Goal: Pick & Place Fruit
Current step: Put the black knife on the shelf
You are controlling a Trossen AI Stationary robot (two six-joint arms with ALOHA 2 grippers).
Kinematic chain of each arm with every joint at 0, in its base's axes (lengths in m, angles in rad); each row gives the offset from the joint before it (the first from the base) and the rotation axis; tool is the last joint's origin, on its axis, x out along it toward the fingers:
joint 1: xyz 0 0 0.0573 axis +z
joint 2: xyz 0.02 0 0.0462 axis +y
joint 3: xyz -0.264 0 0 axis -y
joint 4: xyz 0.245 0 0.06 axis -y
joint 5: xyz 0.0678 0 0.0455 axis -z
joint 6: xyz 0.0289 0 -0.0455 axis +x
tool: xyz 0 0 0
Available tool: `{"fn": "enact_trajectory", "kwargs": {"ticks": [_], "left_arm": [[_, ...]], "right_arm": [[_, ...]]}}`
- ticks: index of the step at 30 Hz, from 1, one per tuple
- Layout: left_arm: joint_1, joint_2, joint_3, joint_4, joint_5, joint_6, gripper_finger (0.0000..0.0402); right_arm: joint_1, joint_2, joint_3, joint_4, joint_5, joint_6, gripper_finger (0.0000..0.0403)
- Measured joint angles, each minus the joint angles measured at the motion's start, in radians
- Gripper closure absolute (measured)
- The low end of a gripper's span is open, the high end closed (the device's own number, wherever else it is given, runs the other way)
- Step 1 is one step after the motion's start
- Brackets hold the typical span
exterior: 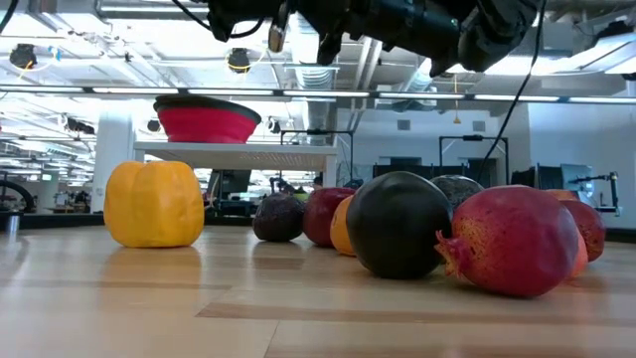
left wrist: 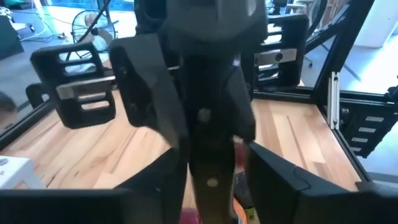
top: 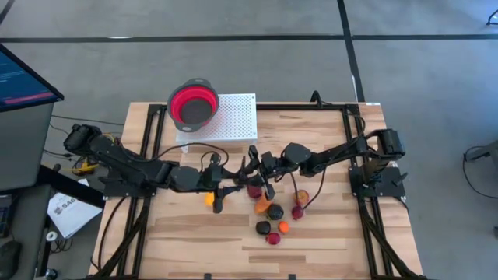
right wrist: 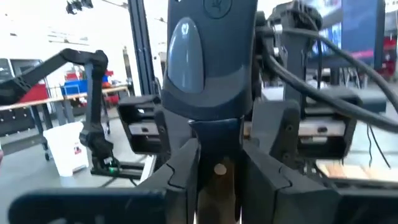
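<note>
Several small toy fruits lie on the wooden table: a yellow one (top: 208, 199) (exterior: 154, 204), black ones (top: 275, 212) (exterior: 397, 224), red ones (top: 273, 238) (exterior: 512, 239) and orange ones (top: 284, 227). Above them my two grippers meet tip to tip at mid-table. My right gripper (right wrist: 219, 180) (top: 261, 173) is nearly shut. My left gripper (left wrist: 212, 186) (top: 237, 185) is open; its fingers stand by the right gripper's fingers, with a narrow gap showing on one side. My right gripper comes in about level from the table's right. Both grippers are lifted clear, above the fruit.
A red bowl with a grey rim (top: 193, 105) stands on a white perforated board (top: 233, 120) at the table's far edge, left of centre. A black frame (top: 148, 132) runs along the table's left, right and far sides. Bare wood lies near the front edge.
</note>
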Motion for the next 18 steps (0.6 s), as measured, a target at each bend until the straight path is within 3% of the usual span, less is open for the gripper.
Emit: {"fn": "enact_trajectory", "kwargs": {"ticks": [3,7,12,15,18], "left_arm": [[0.0,-0.004,0.002,-0.034,-0.003,0.008,0.0211],[-0.002,-0.05,0.002,-0.189,-0.019,0.038,0.0149],[-0.022,-0.158,0.001,-0.44,-0.283,-0.074,0.011],[-0.057,-0.212,0.001,-0.523,-0.41,-0.125,0.011],[-0.097,-0.249,0.001,-0.533,-0.469,-0.133,0.0115]], "right_arm": [[-0.005,-0.053,0.01,-0.124,0.041,0.0,0.0323],[-0.02,-0.171,0.043,-0.397,0.224,-0.01,0.0323],[-0.083,-0.259,0.187,-0.866,0.436,0.068,0.0323],[-0.154,-0.236,0.309,-1.11,0.471,0.141,0.0323],[-0.234,-0.161,0.432,-1.266,0.47,0.207,0.0321]]}}
